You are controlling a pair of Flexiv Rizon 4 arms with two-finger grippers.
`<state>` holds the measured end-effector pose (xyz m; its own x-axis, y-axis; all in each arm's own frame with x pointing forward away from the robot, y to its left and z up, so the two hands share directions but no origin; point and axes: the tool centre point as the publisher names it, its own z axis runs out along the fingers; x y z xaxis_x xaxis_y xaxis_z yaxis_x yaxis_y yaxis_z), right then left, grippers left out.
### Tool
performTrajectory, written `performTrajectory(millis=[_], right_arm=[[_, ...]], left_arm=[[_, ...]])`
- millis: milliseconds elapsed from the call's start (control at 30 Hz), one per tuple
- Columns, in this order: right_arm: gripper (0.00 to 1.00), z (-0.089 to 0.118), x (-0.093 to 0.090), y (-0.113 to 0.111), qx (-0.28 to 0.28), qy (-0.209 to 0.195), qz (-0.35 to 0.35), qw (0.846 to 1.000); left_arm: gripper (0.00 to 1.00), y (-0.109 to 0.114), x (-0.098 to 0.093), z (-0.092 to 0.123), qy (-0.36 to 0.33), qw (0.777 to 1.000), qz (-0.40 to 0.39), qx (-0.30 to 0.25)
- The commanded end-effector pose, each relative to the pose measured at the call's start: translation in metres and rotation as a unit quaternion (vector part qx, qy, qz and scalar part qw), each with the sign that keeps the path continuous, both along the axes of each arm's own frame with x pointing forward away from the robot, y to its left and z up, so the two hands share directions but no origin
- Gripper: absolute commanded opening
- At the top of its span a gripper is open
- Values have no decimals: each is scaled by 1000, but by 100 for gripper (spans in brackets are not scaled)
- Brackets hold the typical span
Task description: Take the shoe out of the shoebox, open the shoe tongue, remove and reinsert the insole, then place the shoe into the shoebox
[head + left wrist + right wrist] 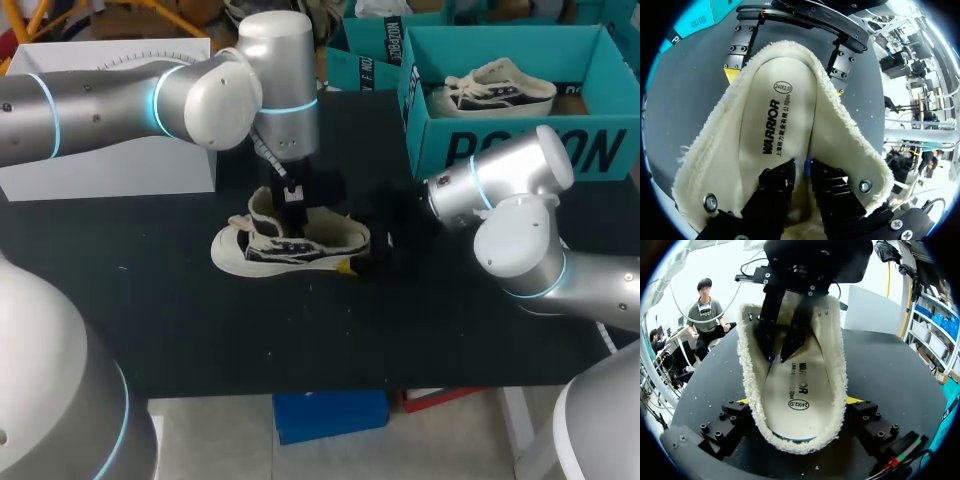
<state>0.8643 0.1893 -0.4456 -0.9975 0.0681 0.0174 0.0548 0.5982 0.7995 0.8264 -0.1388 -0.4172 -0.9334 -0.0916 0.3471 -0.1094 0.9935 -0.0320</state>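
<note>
At the left side of the desk (pixel 150 300) stands a white box (pixel 110 120). Next to it, my left arm comes in and points its claw (pixel 292 210) straight down into the shoe (pixel 300 245). That claw is right over the insole (pixel 775 125), but I cannot tell if it is holding the insole or only touching it.

The shoe lies on the desk near the middle. Its fluffy top is spread wide open. The insole lies flat inside it.

On the right, my right claw (pixel 799 401) grips one end of the shoe, with one yellow tip pressed on each side to keep it in place.

Far right and at the back sits the blue shoebox (pixel 520 150). Another shoe (pixel 495 88) lies inside it.

So the shoe is out of the box and it looks open. I think the insole step is the one going on now. I cannot say if the insole has come out yet. After that, the shoe has to go back in the shoebox.
</note>
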Motion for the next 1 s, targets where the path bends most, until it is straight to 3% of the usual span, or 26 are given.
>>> performTrajectory(millis=[33, 500, 667, 1000], right_arm=[[0, 0, 1, 1, 0, 0, -1, 1000], [0, 0, 1, 1, 0, 0, -1, 1000], [0, 0, 1, 1, 0, 0, -1, 1000], [0, 0, 1, 1, 0, 0, -1, 1000]], left_arm=[[40, 0, -7, -8, -12, 1000, -2, 7], [30, 15, -9, -16, -118, 989, -25, 86], [36, 17, -7, -23, -146, 982, -65, 102], [29, 28, -4, -46, -210, 965, -77, 139]])
